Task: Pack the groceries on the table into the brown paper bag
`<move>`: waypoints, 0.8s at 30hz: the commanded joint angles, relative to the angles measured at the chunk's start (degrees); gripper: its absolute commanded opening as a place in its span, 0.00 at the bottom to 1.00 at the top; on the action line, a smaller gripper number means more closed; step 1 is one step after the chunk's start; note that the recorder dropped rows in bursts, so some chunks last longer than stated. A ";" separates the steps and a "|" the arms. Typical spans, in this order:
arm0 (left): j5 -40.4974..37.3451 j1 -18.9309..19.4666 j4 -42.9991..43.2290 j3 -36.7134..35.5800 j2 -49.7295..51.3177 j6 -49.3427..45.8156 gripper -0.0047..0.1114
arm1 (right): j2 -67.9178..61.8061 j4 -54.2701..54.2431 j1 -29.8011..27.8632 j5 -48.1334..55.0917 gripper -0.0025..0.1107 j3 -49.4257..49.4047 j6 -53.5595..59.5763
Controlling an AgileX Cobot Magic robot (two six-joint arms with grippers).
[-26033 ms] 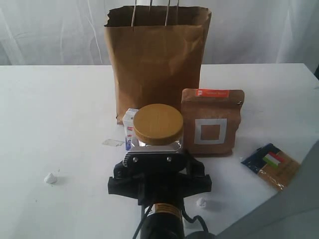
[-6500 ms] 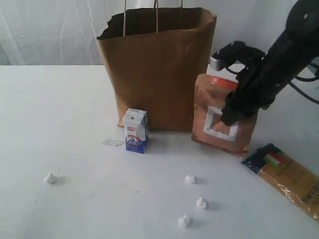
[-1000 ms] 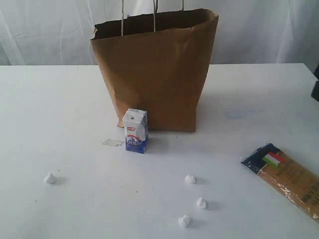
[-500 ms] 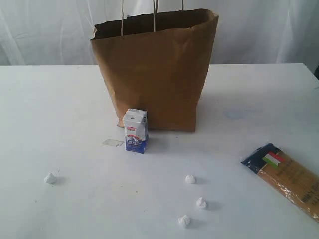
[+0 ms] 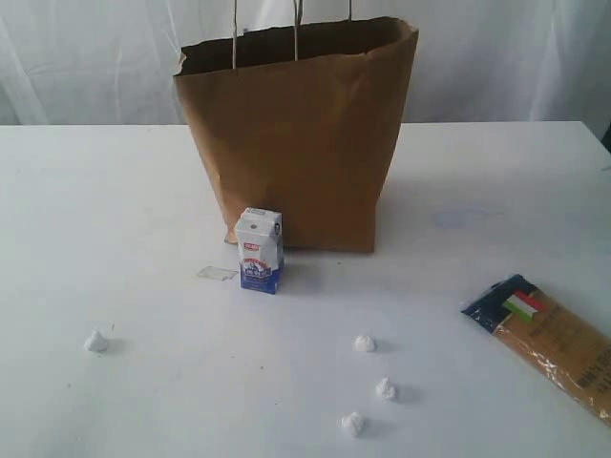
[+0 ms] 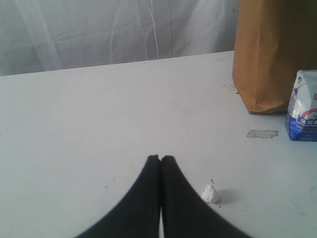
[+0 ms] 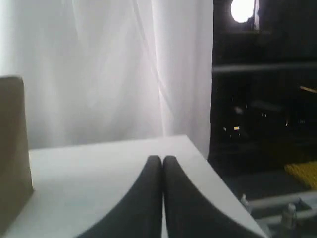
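Note:
The brown paper bag [image 5: 298,134] stands upright at the back middle of the white table [image 5: 115,210], its white handles up; the bag [image 6: 267,54] also shows in the left wrist view and its edge [image 7: 12,148] in the right wrist view. A small white-blue carton [image 5: 259,250] stands just in front of the bag's left corner, the same carton [image 6: 303,106] showing in the left wrist view. A long pasta packet [image 5: 549,339] with an Italian flag lies at the front right. Neither arm shows in the exterior view. My left gripper [image 6: 161,157] is shut and empty over bare table. My right gripper [image 7: 162,158] is shut and empty near the table's edge.
Several small white crumpled scraps lie on the table: one [image 5: 94,341] at the front left and three [image 5: 365,343] in front of the bag. A clear tape piece [image 5: 217,274] lies left of the carton. White curtain hangs behind. The table's edge [image 7: 218,173] drops off beside the right gripper.
A dark part of the right arm at the exterior view's right edge a second ago has gone out of view. Bag, carton and pasta packet have not moved.

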State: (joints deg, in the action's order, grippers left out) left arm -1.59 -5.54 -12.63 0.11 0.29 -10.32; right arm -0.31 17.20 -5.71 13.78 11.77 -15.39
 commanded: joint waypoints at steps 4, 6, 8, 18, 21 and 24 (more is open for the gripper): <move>0.00 -0.36 -0.34 -0.11 -0.29 -0.20 0.04 | 0.31 0.59 -0.48 12.26 0.02 -4.19 0.64; 0.00 -0.36 -0.34 -0.11 -0.29 -0.20 0.04 | 0.31 0.59 -0.48 11.14 0.02 -6.65 0.64; 0.00 -0.36 -0.34 -0.11 -0.29 -0.20 0.04 | 0.31 0.59 -0.48 9.98 0.02 -9.20 0.64; -0.11 -0.36 -0.34 -0.11 -0.29 -0.20 0.04 | 0.31 0.59 -0.48 9.72 0.02 -9.45 1.54; 2.67 -0.36 -2.73 -0.11 -0.29 3.47 0.04 | 0.31 0.59 -0.48 9.72 0.02 -9.45 1.43; 8.58 -0.36 -4.01 -0.11 -0.29 10.76 0.04 | 0.31 0.59 -0.48 9.72 0.02 -9.45 1.43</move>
State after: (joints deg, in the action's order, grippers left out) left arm 2.48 -5.54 -15.11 0.11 0.29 -4.40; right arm -0.31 17.30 -5.71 24.27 2.71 -14.47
